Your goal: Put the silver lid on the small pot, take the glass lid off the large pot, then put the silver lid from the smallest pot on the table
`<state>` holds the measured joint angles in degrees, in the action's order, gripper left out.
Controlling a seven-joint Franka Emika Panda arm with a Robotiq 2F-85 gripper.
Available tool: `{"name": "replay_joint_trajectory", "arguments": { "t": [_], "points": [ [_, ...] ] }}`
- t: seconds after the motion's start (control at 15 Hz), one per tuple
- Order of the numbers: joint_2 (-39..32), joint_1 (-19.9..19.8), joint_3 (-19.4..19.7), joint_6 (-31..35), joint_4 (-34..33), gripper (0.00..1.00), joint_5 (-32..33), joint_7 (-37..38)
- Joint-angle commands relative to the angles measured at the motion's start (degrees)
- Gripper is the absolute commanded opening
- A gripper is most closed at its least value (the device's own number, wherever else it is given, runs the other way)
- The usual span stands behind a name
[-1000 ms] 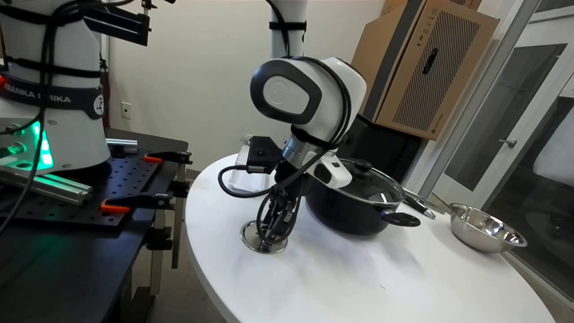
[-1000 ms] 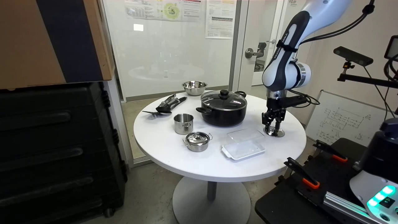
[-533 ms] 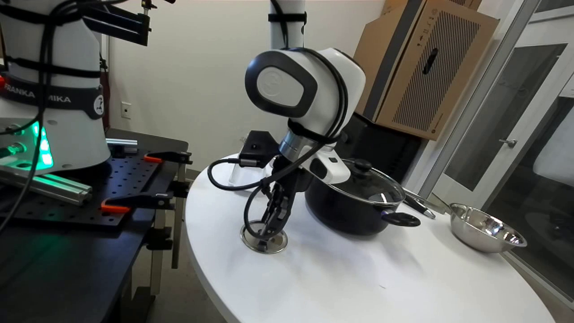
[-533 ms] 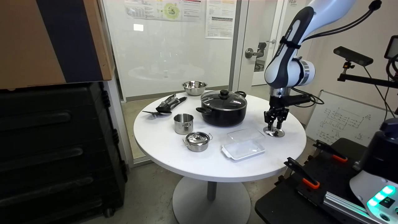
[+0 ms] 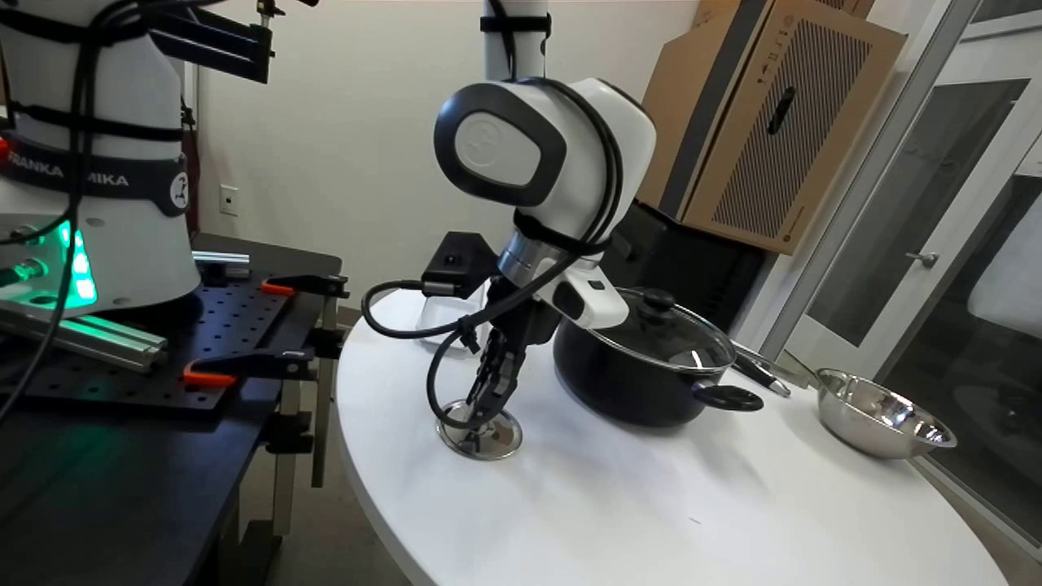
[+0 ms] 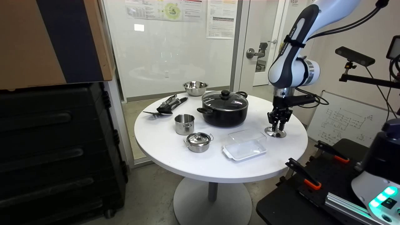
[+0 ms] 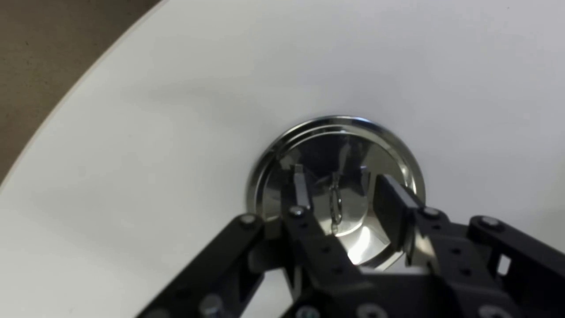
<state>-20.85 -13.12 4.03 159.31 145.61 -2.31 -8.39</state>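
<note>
**Hand (image 7: 342, 187) astride the loop handle (image 7: 336, 205) of a silver lid (image 7: 353, 194) on the round white tabletop (image 6: 168, 150)**

The silver lid lies flat near the edge of the tabletop, well apart from the pots. In the wrist view its handle shows as a thin upright loop, and the hand stands at a middling width over it: its two fingers (image 7: 393, 212) stand on either side, with a visible gap between each and the loop. Whether the fingertips touch the lid's surface cannot be told. In an exterior view the arm (image 5: 562, 155) bends down over the lid, and the hand slants rather than pointing straight down.

In both exterior views the glass lid (image 6: 218, 103), metal-rimmed and black-knobbed, sits on the large black pot (image 6: 224, 118). An uncovered steel pot (image 6: 184, 126) stands upright just beside it, and near that, closer to the camera, is a low steel pot (image 6: 199, 147) topped by a shiny metal lid (image 6: 199, 140). A white dish (image 6: 245, 150) rests between the low pot and the silver lid, a clear plastic cover (image 6: 247, 135) at its side; whether those two touch is unclear. A steel bowl (image 6: 195, 90) stands behind the black pot, and kitchen utensils (image 6: 166, 109) lie in a group near the tabletop's edge.
</note>
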Motion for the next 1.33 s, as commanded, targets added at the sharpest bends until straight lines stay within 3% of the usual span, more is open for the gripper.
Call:
{"name": "replay_joint_trajectory", "arguments": {
  "t": [0.0,0.27,0.4,0.6,0.93,1.27],
  "points": [
    [-0.58,1.18,0.93,1.83,-0.29,0.43,0.37,1.01],
    [-1.87,2.33,1.54,2.35,-0.9,0.42,1.08,2.1],
    [-2.73,3.12,2.0,3.12,-1.16,0.17,1.54,2.78],
    [-3.28,3.48,2.23,4.01,-1.7,0.01,1.35,3.23],
    [-1.67,2.96,1.98,3.77,-0.86,0.0,1.05,2.43],
    [11.15,0.82,1.23,-1.61,6.33,0.0,1.74,-3.96]
  ]
}}
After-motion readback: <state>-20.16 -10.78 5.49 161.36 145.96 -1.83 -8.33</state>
